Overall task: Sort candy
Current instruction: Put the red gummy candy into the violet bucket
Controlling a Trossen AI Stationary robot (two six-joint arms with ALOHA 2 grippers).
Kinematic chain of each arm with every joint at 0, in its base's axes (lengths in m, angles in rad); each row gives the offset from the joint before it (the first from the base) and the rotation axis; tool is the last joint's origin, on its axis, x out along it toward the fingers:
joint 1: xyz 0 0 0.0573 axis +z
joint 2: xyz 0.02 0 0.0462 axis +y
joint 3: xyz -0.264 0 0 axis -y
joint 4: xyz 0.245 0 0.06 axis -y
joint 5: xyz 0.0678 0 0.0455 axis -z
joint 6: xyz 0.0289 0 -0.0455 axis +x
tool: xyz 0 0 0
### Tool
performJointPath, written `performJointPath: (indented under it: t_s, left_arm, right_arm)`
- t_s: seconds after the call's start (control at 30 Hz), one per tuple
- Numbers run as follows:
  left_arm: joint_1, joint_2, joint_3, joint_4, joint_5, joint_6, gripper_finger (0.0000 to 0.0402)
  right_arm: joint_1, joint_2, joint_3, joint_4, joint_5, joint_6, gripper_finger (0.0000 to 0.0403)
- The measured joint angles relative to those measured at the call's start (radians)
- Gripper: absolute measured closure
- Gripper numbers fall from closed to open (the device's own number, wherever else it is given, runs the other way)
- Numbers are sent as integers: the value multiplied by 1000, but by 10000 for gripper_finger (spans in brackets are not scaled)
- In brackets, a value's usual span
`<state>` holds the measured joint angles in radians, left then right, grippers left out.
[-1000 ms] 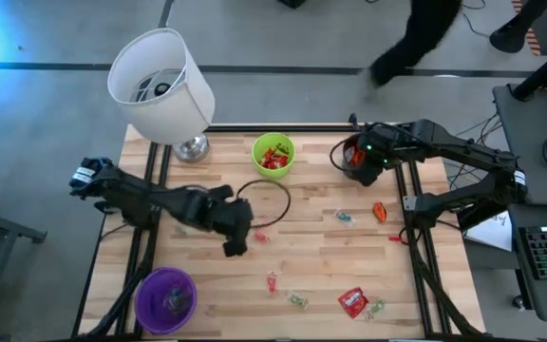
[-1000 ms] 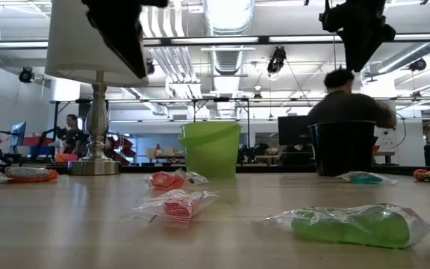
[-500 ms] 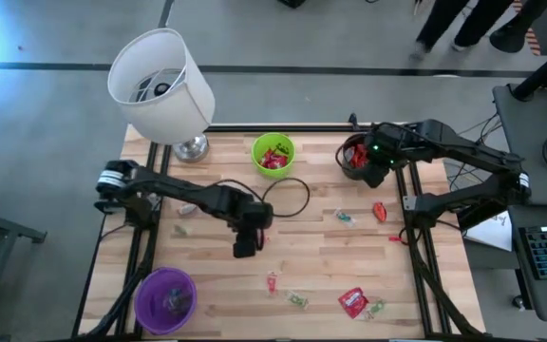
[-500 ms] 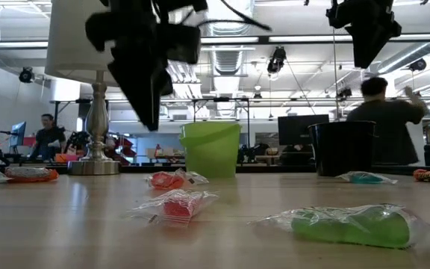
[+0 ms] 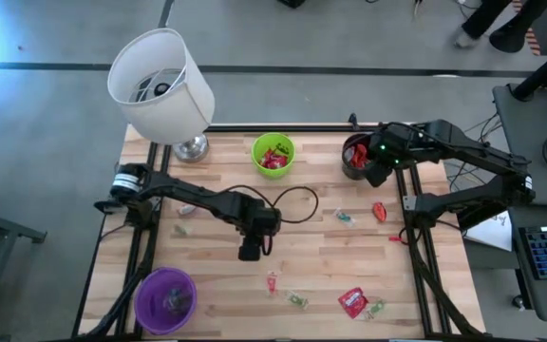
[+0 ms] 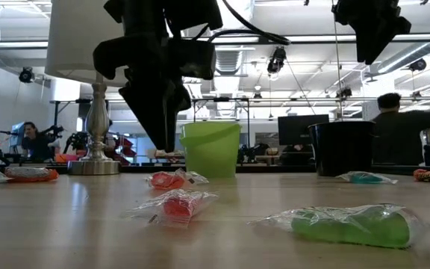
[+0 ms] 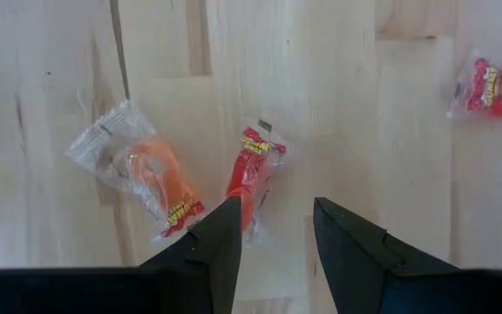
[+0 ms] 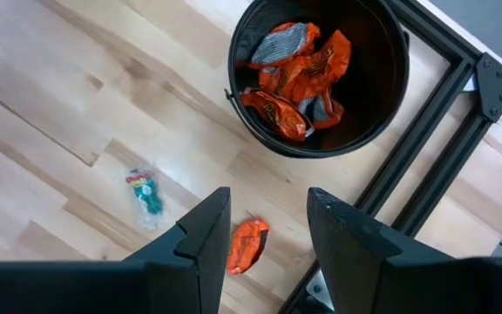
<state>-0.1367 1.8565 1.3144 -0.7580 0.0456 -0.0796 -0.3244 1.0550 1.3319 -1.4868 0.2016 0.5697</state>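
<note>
The left gripper (image 5: pixel 251 251) hangs over the middle of the table (image 5: pixel 321 247), its jaws parted and holding nothing; in its wrist view a red candy (image 7: pixel 251 173) lies just ahead of the fingertips, with an orange-wrapped piece (image 7: pixel 146 174) beside it. The right gripper (image 5: pixel 376 176) hovers at the upper right of the high view, next to the black cup (image 8: pixel 321 74), jaws spread and empty; that cup holds orange packets. An orange candy (image 8: pixel 247 245) and a small green one (image 8: pixel 145 194) lie on the wood near it. More sweets sit along the lower edge, including a red packet (image 5: pixel 352 301). The green cup (image 5: pixel 273 155) holds red pieces.
</note>
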Motion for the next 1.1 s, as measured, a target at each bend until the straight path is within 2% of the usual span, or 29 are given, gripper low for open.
performJointPath:
  t_s: [0.73, 1.1]
  left_arm:
    - [43, 8, -26, 70, 26, 68, 275]
    - [47, 75, -21, 91, 45, 74, 275]
  right_arm:
    - [0, 0, 0, 3, 0, 26, 257]
    - [0, 0, 0, 3, -1, 26, 257]
